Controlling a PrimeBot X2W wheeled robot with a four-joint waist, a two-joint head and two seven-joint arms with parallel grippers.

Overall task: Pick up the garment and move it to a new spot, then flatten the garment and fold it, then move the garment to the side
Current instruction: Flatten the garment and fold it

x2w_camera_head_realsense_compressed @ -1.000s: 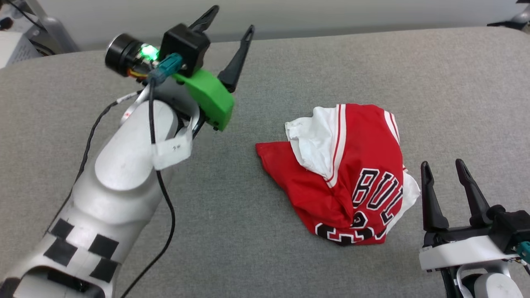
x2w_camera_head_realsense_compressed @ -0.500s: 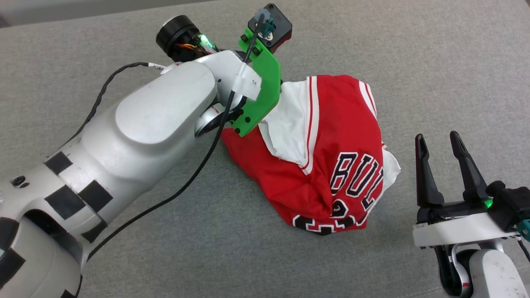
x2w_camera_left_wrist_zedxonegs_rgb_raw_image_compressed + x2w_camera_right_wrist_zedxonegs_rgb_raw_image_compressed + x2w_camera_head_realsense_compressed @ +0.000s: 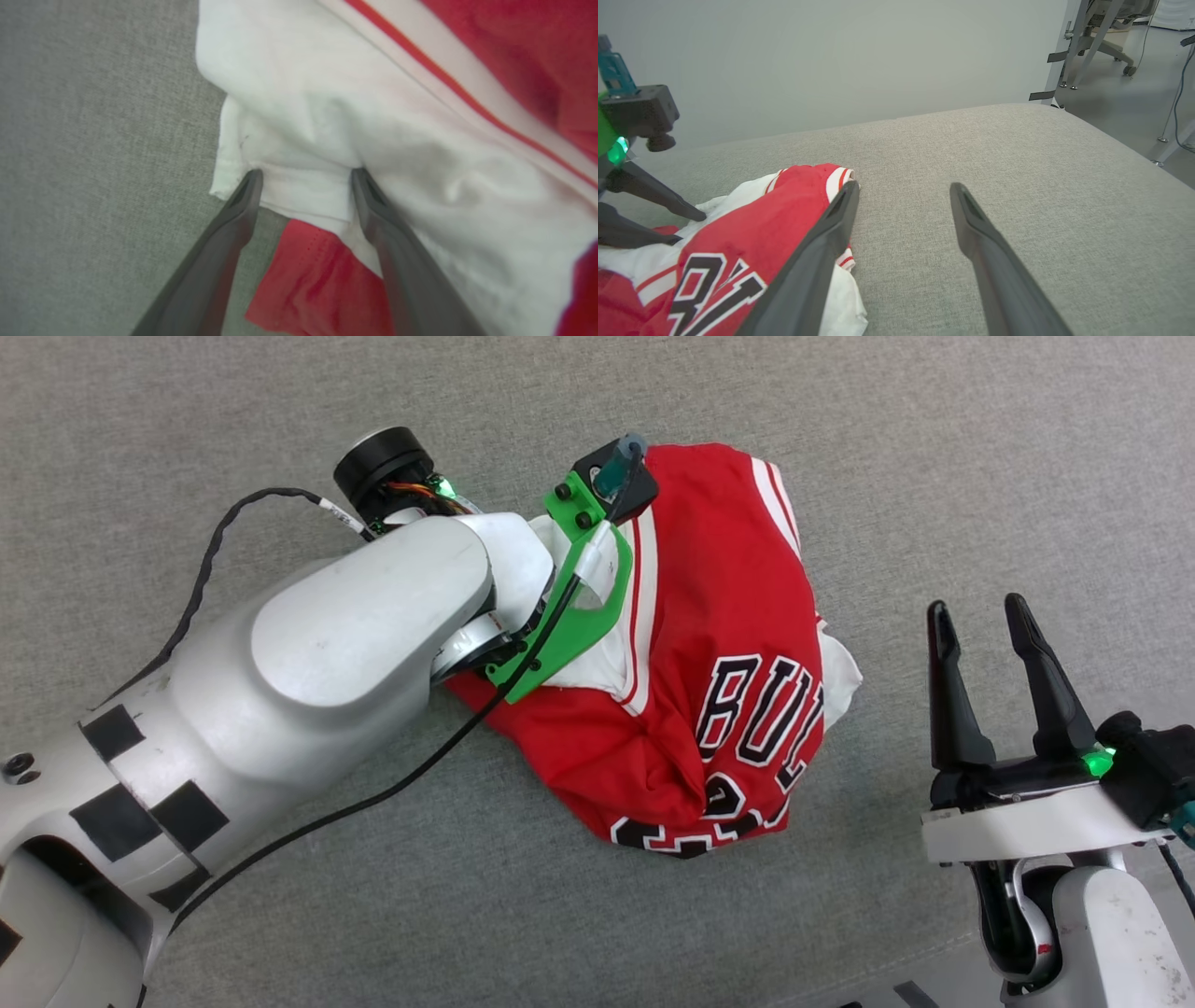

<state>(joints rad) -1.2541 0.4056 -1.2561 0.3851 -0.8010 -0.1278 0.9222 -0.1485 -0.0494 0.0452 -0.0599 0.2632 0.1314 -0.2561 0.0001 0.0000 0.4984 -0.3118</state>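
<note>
Over the garment (image 3: 728, 616), the left arm (image 3: 355, 635) bends down, fingers (image 3: 233, 219) spread astride its white sleeve (image 3: 327, 140), gripping nothing.

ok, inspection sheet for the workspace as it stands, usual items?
Surface: grey fabric top, jersey lying on it.
Job's things: red BULLS jersey, crumpled in a heap, not flattened.
Clutter: nothing seen.
Grippers: left gripper open, fingertips straddling a white sleeve fold; right gripper open, beside the jersey, holding nothing.
Cables: black cable hangs loose along the left arm.
Surroundings: pale wall; wheeled chair on the floor past the far corner.
</note>
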